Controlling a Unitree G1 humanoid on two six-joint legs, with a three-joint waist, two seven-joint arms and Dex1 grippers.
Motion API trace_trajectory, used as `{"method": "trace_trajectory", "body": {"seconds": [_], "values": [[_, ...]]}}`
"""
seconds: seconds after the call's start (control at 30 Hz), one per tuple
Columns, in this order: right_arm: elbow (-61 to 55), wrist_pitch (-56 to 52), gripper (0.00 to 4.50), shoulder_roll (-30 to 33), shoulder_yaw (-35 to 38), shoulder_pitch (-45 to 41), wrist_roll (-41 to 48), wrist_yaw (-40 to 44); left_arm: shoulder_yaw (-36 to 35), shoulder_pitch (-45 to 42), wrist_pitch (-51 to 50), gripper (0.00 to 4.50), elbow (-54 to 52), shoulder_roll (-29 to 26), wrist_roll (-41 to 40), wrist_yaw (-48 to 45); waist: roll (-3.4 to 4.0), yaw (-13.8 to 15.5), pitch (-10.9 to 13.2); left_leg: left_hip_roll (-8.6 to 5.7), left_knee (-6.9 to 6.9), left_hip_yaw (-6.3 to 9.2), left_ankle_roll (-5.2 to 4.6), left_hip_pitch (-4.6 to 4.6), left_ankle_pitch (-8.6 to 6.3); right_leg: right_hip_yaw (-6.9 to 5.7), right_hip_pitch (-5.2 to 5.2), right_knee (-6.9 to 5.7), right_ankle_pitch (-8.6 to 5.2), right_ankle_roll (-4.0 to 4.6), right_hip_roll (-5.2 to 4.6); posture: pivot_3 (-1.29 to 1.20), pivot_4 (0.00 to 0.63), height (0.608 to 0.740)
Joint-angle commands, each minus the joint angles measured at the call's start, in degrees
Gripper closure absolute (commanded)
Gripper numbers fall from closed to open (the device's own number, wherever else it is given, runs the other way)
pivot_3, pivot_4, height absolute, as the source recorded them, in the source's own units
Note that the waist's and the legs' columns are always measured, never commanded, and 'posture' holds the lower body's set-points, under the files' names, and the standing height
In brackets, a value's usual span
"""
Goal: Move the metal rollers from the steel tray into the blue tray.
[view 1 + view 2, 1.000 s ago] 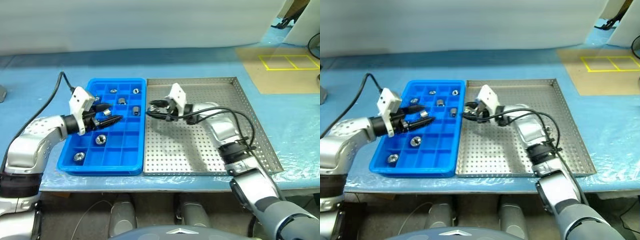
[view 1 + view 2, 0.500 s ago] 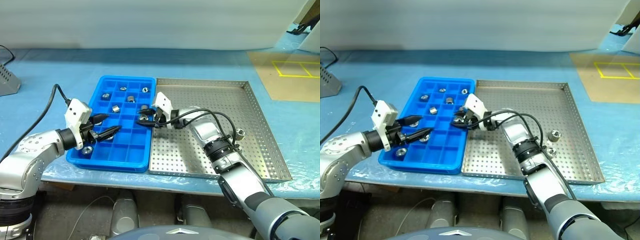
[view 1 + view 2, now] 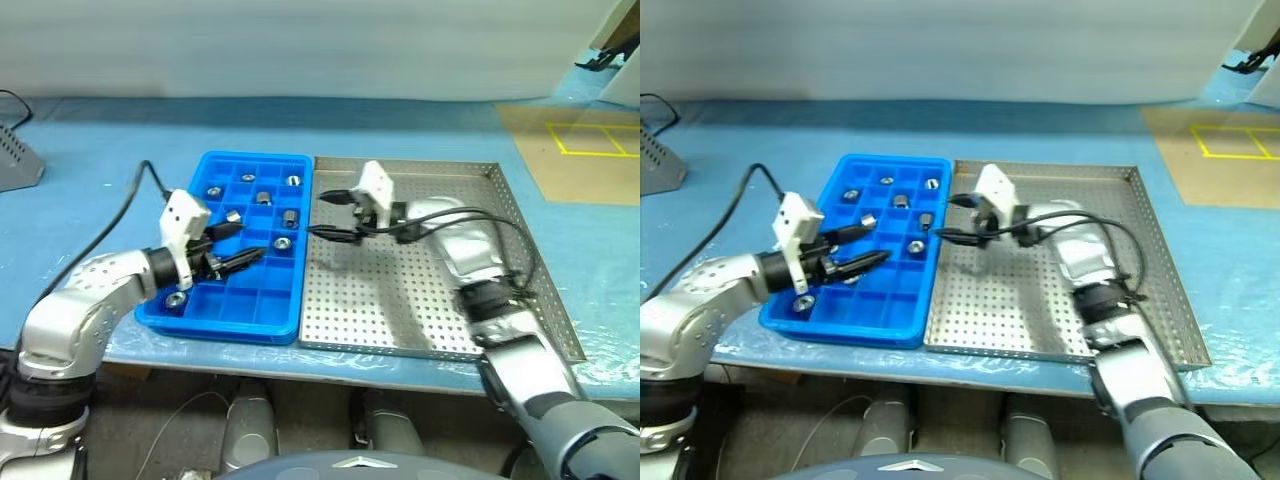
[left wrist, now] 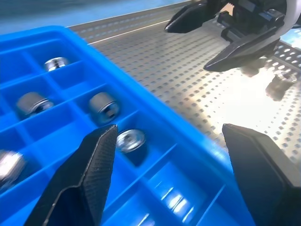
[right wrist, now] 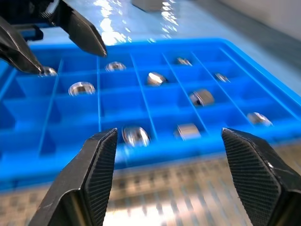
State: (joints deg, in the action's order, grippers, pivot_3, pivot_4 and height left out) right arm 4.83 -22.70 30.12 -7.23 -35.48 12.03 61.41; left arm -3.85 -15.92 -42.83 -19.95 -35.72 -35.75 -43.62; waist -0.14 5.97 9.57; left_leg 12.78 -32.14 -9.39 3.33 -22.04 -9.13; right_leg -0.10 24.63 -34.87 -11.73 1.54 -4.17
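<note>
In blue tray (image 3: 220,305): several metal rollers (image 3: 283,241) placed; both grippers wide, empty; steel tray (image 3: 420,300) leftovers unclear.

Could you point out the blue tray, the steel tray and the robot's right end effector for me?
blue tray (image 3: 222,318), left eye view, near rim.
steel tray (image 3: 400,300), left eye view, bare perforated floor.
right end effector (image 3: 330,215), left eye view, midway between its open fingertips.

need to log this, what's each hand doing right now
left hand: open, empty.
right hand: open, empty.
</note>
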Motion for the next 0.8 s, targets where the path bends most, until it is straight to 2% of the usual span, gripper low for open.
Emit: {"method": "trace_trajectory", "body": {"seconds": [0.03,0.17,0.33,0.57,0.8], "values": [[-10.5,-4.4,0.85,7.0,5.4,7.2,2.8,0.5,4.2,-3.6,2.8,0.74,3.6,2.2,1.7,-2.3,0.0,-0.4,0.0,0.0,0.0,0.0,0.0,0.02,0.0,0.01,0.0,0.0,0.0,0.0,0.0,-0.05,0.15,0.74],[-20.4,-10.0,0.85,12.4,11.6,18.0,5.4,-2.4,8.4,-6.6,4.5,0.74,8.4,5.2,3.3,-5.1,0.04,-2.2,0.0,0.02,0.05,-0.06,-0.01,0.11,0.0,0.14,0.02,0.02,-0.01,-0.01,0.1,-0.17,0.15,0.74],[-26.2,-13.3,0.85,13.1,18.4,29.2,5.7,-8.8,13.0,-12.0,6.9,0.74,16.7,9.4,6.3,-8.5,0.07,-4.4,0.0,0.02,-0.01,-0.14,-0.08,0.24,-0.04,0.33,0.0,0.03,0.02,-0.11,0.18,-0.29,0.15,0.74],[-26.3,-12.1,0.85,11.2,21.6,37.7,5.4,-15.1,16.1,-16.9,9.4,0.74,22.7,12.9,8.6,-13.4,0.08,-6.7,0.0,0.01,-0.11,-0.19,-0.27,0.26,-0.14,0.39,-0.03,0.07,-0.12,-0.52,0.18,-0.36,0.15,0.74],[-20.7,-6.5,0.85,10.7,22.4,42.7,4.6,-16.1,16.4,-18.0,10.2,0.74,24.2,13.6,10.1,-15.1,0.09,-7.1,-0.1,0.0,-0.14,-0.24,-0.45,0.19,-0.25,0.38,-0.03,0.18,-0.12,-0.51,0.17,-0.36,0.15,0.74]]}}
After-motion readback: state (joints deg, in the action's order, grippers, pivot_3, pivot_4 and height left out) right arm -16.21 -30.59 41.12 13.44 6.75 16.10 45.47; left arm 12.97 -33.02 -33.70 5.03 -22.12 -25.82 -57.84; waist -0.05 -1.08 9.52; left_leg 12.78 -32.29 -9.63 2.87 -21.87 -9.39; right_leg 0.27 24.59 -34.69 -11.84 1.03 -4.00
